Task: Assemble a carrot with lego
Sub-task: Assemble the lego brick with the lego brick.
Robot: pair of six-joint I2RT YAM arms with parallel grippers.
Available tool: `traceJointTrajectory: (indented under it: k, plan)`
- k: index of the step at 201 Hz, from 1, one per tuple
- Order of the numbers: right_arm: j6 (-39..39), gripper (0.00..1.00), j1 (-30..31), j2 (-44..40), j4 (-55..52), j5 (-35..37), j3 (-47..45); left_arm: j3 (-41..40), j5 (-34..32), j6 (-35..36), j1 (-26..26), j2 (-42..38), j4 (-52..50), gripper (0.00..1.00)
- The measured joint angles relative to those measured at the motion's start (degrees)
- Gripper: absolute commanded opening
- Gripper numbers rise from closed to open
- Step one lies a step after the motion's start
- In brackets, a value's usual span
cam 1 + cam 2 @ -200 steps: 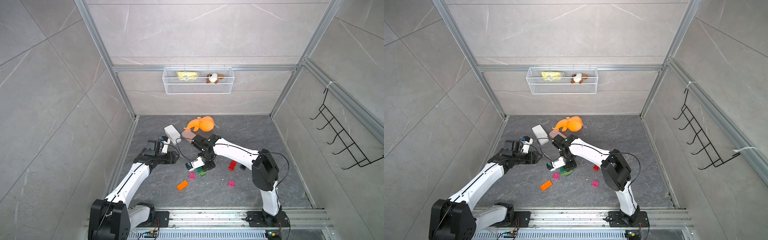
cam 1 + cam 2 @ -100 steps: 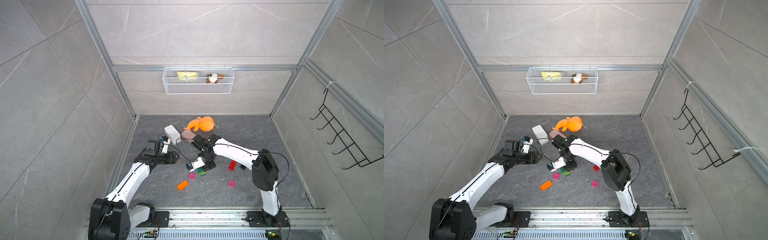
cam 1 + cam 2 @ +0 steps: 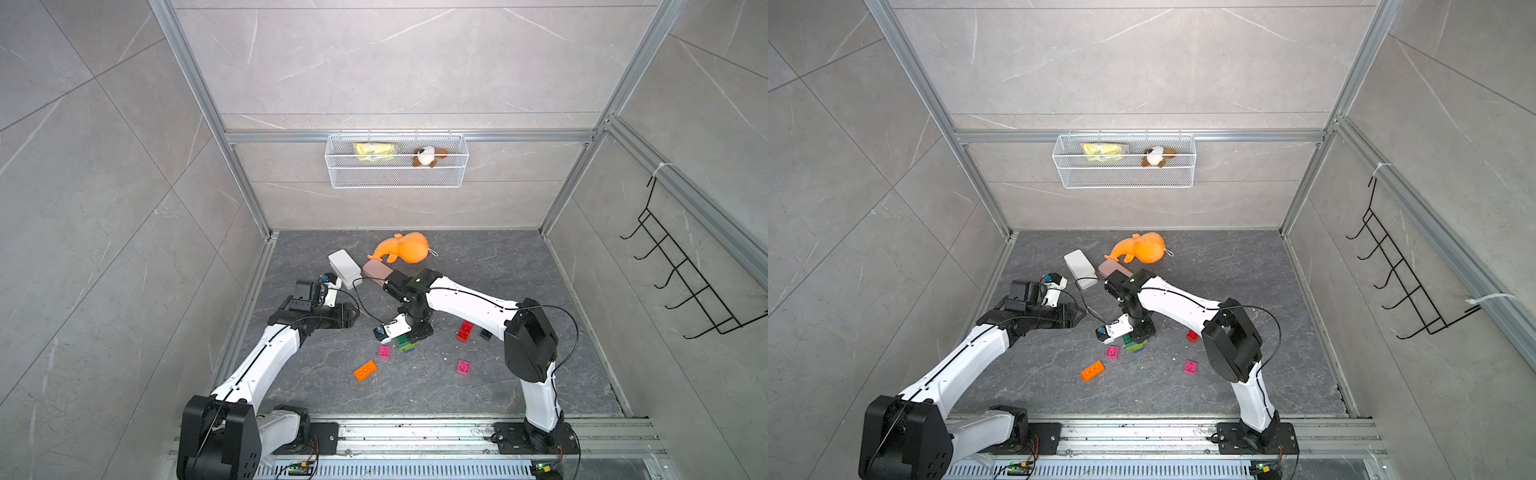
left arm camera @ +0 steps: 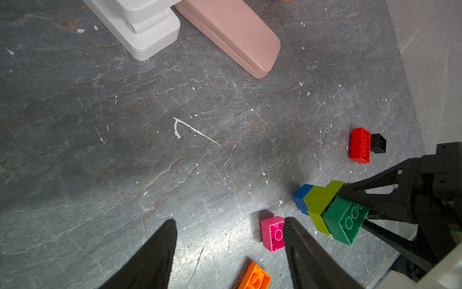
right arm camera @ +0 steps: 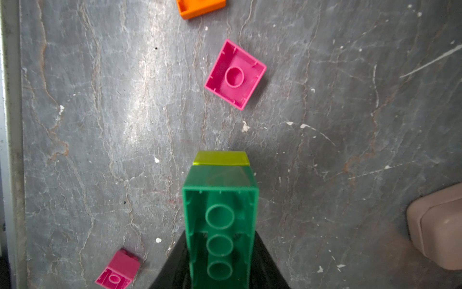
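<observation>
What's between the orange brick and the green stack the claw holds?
A pink brick, hollow side up, between the orange brick and the green stack; the right wrist view shows it.

In the black right pincer (image 5: 220, 250): dark green brick (image 5: 220, 225), lime brick (image 5: 221, 158), blue brick (image 4: 301, 197). Around it: pink bricks (image 5: 235, 75), orange brick (image 3: 365, 370), red brick (image 4: 358, 145), black brick (image 4: 378, 143).

Robotics lab cell: grey panel walls (image 3: 395, 62), aluminium frame (image 3: 407, 136), arms (image 3: 266, 357) on a rail (image 3: 415, 432)

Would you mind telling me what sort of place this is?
Probably a robot test cell styled as a bathroom: tiled walls, wire basket, black hook rack, aluminium frame.
</observation>
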Motion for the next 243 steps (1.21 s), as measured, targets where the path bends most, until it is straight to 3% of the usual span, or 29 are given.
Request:
traceJointTrajectory:
  k: [156,243]
  plan:
    - [15.08,0.24,0.13,-8.04,3.34,1.92,-11.08,0.0,2.64,0.0,0.0,1.05,0.04,0.71]
    - [18.29,0.22,2.34,-10.03,4.63,5.92,-13.97,0.0,3.19,-0.02,0.0,1.46,0.22,0.71]
